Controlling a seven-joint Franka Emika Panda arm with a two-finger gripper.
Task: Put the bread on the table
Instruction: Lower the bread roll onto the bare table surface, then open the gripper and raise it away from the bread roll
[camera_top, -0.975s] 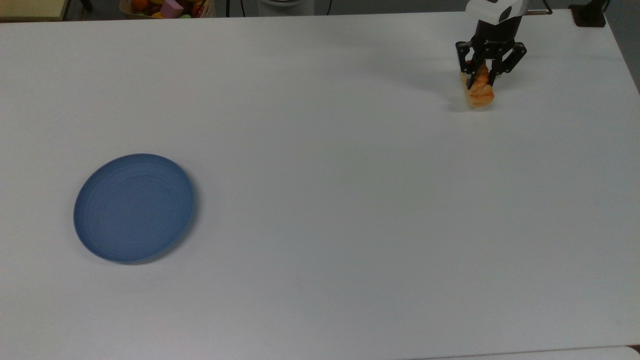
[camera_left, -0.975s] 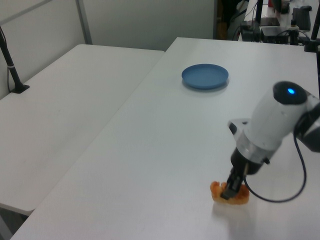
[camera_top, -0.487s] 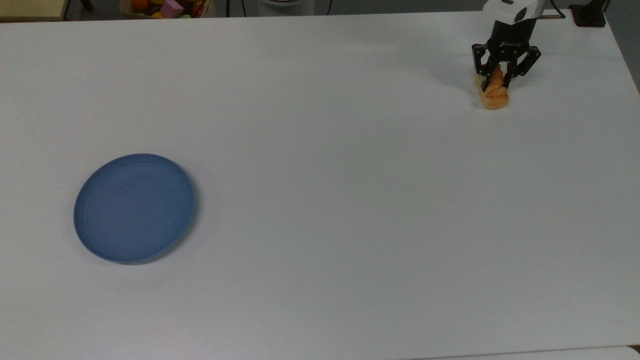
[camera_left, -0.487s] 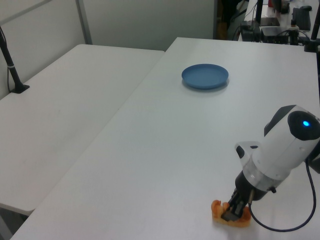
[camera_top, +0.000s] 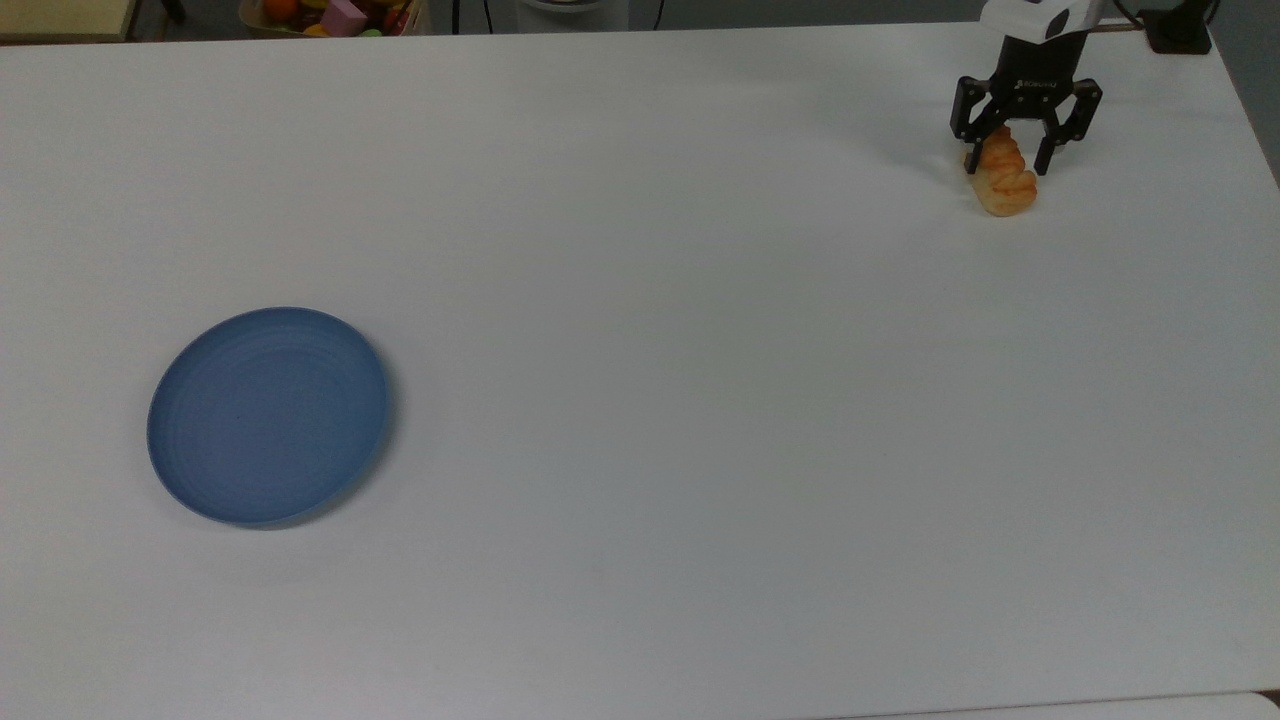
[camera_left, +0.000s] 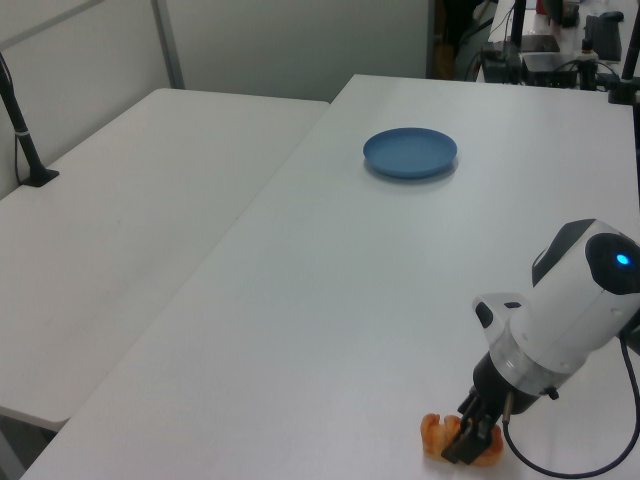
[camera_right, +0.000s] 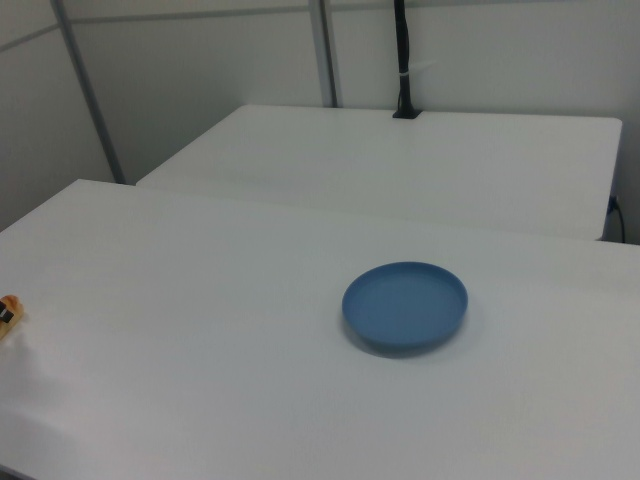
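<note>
On table (camera_top: 640, 300): one bread (camera_top: 1003, 180), probably released.

Bright, even light; soft shadows

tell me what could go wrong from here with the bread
The gripper is open, but its fingers straddle the bread, so a tilted or sideways retreat might drag or roll it. The bread lies on the table near the far right corner in the top view, so a hard nudge could send it toward the edge.
</note>
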